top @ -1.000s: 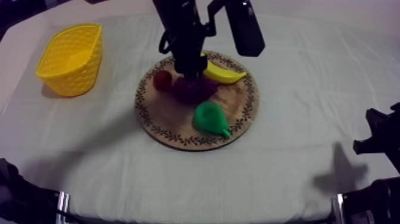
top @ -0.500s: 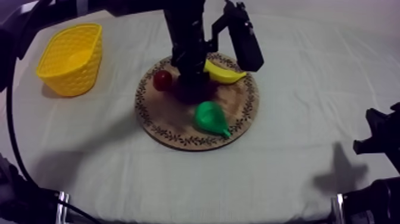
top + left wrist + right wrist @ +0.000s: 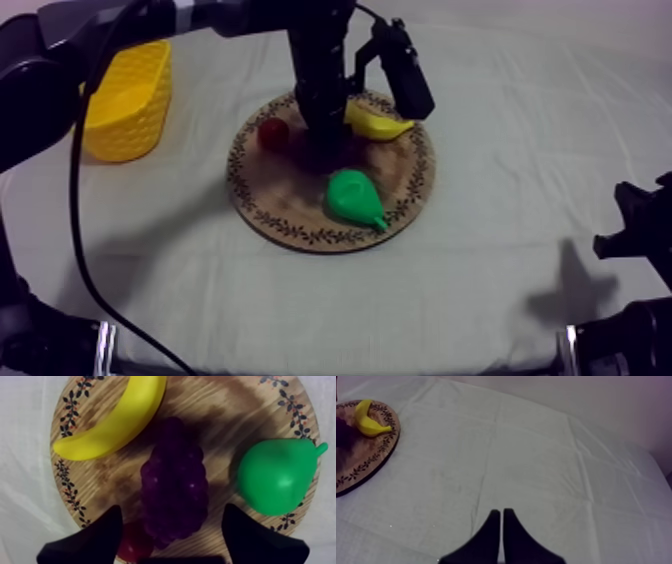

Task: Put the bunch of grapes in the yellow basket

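Note:
The purple bunch of grapes [image 3: 174, 483] lies in the middle of the round wooden board [image 3: 220, 411], between the banana [image 3: 112, 423] and the pear [image 3: 277, 476]. My left gripper [image 3: 172, 511] is open, one black finger on each side of the bunch and neither touching it. From above, the left gripper [image 3: 322, 135] stands straight down over the grapes [image 3: 335, 152] and hides most of them. The yellow basket [image 3: 125, 100] sits at the far left. My right gripper [image 3: 501, 511] is shut on nothing, low over bare cloth.
A small red fruit [image 3: 272, 133] lies on the board [image 3: 300, 235] just left of the grapes, close to the left finger. The banana [image 3: 378, 124] and pear [image 3: 354, 197] lie right of and in front of them. The right arm [image 3: 640, 235] rests at the right edge.
My left gripper has come down lower over the grapes, covering more of them. The arm's rear part has swung in over the upper left, partly across the basket. The right arm has not moved.

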You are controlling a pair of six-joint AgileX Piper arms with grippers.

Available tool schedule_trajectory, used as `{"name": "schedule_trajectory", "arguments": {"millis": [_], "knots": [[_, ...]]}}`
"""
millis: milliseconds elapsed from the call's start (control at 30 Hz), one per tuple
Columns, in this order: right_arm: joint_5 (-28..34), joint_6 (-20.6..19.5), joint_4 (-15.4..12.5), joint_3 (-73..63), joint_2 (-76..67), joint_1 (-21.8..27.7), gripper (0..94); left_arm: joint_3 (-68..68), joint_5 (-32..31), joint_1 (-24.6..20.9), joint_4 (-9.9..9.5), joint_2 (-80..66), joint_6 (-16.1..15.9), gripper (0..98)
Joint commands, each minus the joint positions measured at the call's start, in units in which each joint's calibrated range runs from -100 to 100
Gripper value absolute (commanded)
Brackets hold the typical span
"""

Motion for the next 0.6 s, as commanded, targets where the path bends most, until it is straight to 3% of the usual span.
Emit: {"name": "schedule_trajectory", "arguments": {"millis": [0, 567], "knots": [[0.0, 0.0, 0.0, 0.0, 0.0, 0.0, 0.3, -0.6, 0.0, -0.2, 0.06, 1.0, -0.1, 74.7], [0.0, 0.0, 0.0, 0.0, 0.0, 0.0, 0.3, -4.4, 0.0, -1.5, 1.16, 6.7, -0.4, 76.1]]}}
